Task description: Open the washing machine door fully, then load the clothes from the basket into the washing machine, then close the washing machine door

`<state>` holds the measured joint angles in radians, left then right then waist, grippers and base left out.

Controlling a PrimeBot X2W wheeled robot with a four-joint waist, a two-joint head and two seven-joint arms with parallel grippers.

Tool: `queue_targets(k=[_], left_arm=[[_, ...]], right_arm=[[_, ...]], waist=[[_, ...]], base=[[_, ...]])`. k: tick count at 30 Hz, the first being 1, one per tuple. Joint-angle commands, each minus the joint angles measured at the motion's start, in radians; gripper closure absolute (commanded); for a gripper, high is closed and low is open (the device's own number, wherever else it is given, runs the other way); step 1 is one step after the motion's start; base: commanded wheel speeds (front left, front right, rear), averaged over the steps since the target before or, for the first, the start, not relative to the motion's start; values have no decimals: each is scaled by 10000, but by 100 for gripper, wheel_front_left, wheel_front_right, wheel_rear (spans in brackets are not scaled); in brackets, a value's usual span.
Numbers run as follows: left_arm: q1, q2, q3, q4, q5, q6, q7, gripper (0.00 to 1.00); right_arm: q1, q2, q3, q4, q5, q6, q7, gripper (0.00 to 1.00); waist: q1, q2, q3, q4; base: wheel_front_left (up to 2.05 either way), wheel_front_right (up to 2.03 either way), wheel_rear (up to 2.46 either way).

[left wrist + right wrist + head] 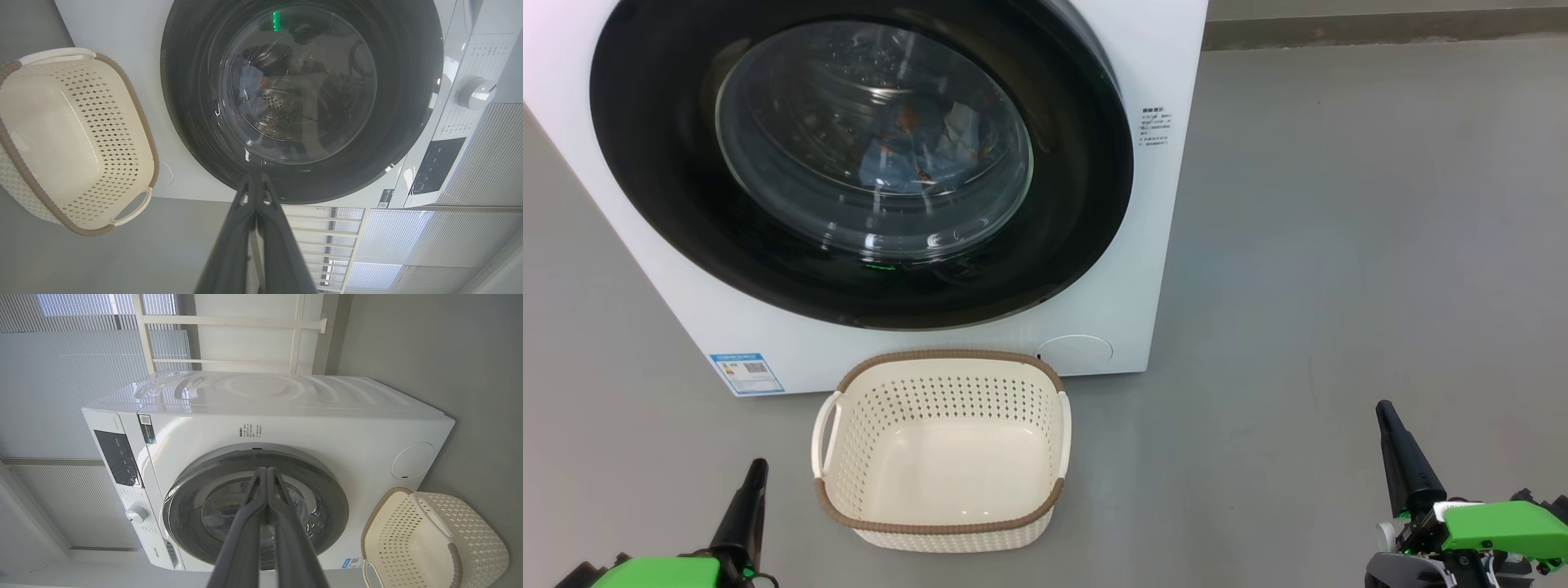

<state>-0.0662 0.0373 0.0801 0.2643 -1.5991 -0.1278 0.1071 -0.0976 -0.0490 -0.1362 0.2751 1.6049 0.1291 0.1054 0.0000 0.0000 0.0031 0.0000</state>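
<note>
1. Both pincers are closed and empty: left pincer (757, 467) at 7 o'clock, right pincer (1385, 410) at 4 o'clock.
2. The washing machine door (654, 163) sits flush, 12 o'clock from my left pincer, which is nearer, and 10 o'clock from my right.
3. The clothes (923, 147) are behind the glass and the basket (947, 357) is bare. I judge the job finished.

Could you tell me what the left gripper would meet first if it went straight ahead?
The left gripper, shut, would probably meet the washing machine door at its black rim; depth is unclear.
</note>
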Motion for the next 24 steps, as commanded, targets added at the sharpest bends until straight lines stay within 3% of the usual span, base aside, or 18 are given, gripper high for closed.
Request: queue_targets(k=[1, 24], left_arm=[[-419, 129, 344, -191, -89, -29, 67, 100], [-419, 129, 342, -191, -92, -29, 65, 100]], right_arm=[[-103, -18, 221, -303, 34, 16, 81, 100], [-103, -16, 218, -303, 32, 16, 83, 100]], waist=[[0, 0, 0, 0], [0, 0, 0, 0]], base=[[0, 0, 0], [0, 0, 0]])
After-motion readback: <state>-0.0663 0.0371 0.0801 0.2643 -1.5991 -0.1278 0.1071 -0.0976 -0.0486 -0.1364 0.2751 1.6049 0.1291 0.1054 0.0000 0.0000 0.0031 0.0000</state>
